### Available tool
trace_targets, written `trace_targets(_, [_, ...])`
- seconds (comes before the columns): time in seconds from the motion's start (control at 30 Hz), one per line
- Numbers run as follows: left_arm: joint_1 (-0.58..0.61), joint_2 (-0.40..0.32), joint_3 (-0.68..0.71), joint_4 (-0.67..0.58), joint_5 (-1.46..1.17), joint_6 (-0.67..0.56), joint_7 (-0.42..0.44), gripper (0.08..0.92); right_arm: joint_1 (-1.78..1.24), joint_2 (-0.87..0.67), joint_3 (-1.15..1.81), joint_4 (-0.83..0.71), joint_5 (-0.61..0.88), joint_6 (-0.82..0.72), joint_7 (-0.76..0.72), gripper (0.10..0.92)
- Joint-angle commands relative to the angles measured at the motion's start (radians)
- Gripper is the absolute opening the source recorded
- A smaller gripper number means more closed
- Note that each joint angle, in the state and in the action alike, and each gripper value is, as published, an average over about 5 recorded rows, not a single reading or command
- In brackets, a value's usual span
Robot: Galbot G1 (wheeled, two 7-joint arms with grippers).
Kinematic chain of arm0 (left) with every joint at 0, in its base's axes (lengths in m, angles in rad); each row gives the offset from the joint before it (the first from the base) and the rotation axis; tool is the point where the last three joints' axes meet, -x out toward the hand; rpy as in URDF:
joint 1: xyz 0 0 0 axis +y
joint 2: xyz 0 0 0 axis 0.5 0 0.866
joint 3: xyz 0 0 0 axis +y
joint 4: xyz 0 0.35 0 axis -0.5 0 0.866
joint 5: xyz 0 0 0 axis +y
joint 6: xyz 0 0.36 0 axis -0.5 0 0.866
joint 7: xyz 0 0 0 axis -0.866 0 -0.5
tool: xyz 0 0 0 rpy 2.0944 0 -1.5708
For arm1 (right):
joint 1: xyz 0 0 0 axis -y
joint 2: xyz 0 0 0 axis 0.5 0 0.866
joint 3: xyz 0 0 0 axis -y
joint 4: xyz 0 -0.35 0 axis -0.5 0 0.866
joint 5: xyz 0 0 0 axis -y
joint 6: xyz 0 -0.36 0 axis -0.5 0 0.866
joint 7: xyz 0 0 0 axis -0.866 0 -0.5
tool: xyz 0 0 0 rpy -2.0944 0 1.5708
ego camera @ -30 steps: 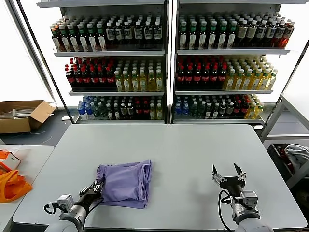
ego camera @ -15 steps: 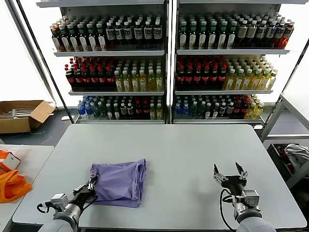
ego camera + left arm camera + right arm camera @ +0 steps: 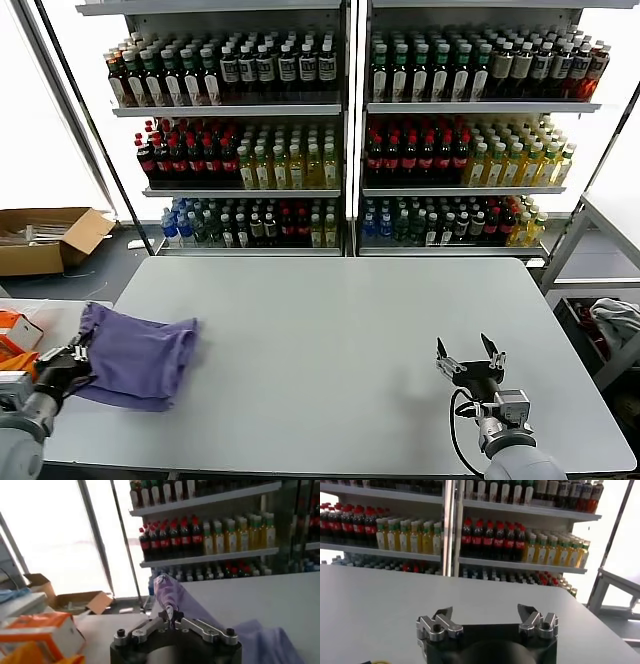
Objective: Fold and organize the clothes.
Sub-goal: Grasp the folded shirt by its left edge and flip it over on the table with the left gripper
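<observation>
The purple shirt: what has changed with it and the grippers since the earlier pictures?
The left gripper, shut on the shirt, has lifted it and carried it to the robot's left; the folded shirt now hangs from the gripper at the table's left edge, partly past it. The gripper went on holding the same edge of the cloth. The right gripper stayed open over the table's near right part, almost unmoved.

Head camera overlooks the table [image 3: 350, 340]; both low wrist cameras face the shelves [image 3: 470, 530].
</observation>
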Motion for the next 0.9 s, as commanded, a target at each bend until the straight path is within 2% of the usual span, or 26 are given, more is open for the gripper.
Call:
trace_targets(0.03, [0.028,-0.023,0.147,-0.161,0.118,-0.002,0.02,0.11,-0.01,0.001,0.0,0.003,-0.004,0.0,0.0,0.823])
trace_targets(0.23, [-0.017,-0.252,0.534,-0.307,0.201,0.019,-0.034,0.109,-0.044,0.015,0.028,0.009,-0.015,0.003,0.0,0.823])
trace_targets(0.33, [-0.067,-0.328,0.681,-0.285,0.23,0.03,-0.056,0.109,-0.066,0.035,0.034,0.02,-0.031,0.002,-0.001,0.823])
trace_targets(0.47, [-0.12,-0.38,0.812,-0.164,0.281,0.029,-0.059,0.109,-0.086,0.061,0.037,0.026,-0.051,0.003,-0.001,0.823])
trace_targets(0.63, [-0.217,-0.455,0.872,0.035,0.314,0.032,-0.065,0.109,-0.091,0.063,0.047,0.021,-0.047,0.008,-0.006,0.823])
trace_targets(0.9, [-0.3,-0.456,0.845,0.056,0.229,0.053,-0.091,0.109,-0.079,0.057,0.048,0.011,-0.046,0.007,-0.01,0.823])
